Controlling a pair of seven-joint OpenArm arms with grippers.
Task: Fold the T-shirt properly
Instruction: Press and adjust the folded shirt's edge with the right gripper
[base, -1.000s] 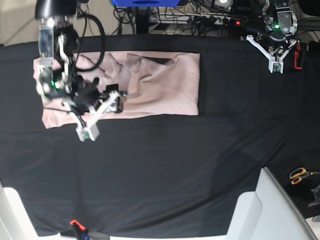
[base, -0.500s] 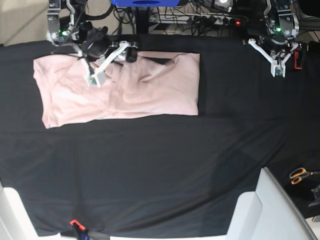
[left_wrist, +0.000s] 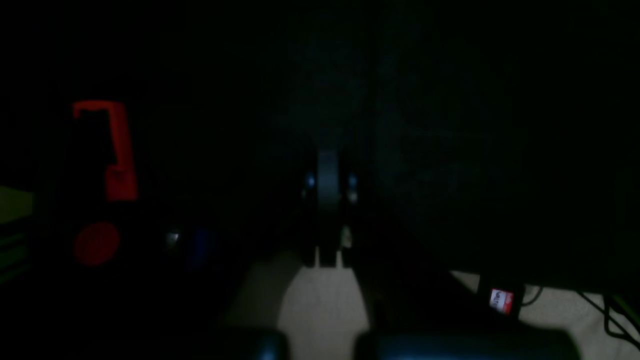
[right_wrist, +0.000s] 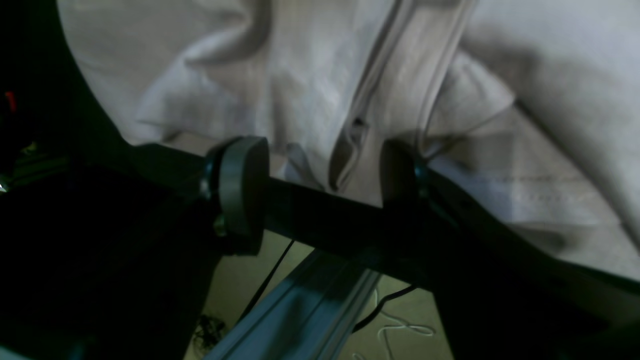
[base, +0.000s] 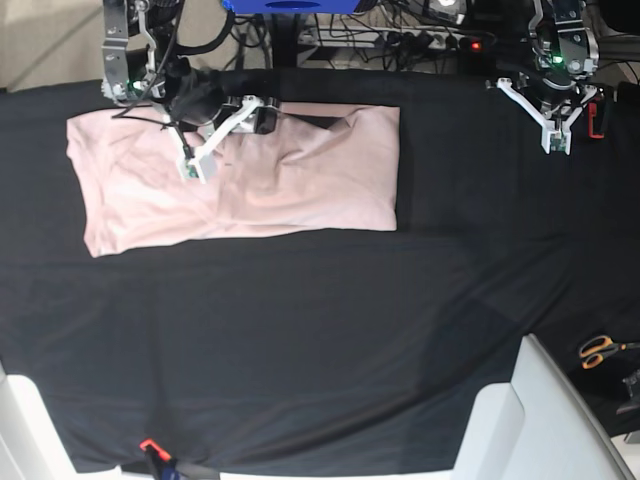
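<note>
T-shirt (base: 240, 180): flat by black cloth (base: 320, 340) far-left edge | right gripper (base: 230, 125): fingers apart above its far edge (holding nothing) | left gripper (base: 553, 125): fingers together, far-right corner

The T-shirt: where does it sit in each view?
Base: the T-shirt lies flat, upper left, on the black cloth.
Right wrist: it fills the top, behind the open right pincer.
Left wrist: not in it; too dark.
Shared landmark: the right pincer, over the shirt's far edge.
</note>
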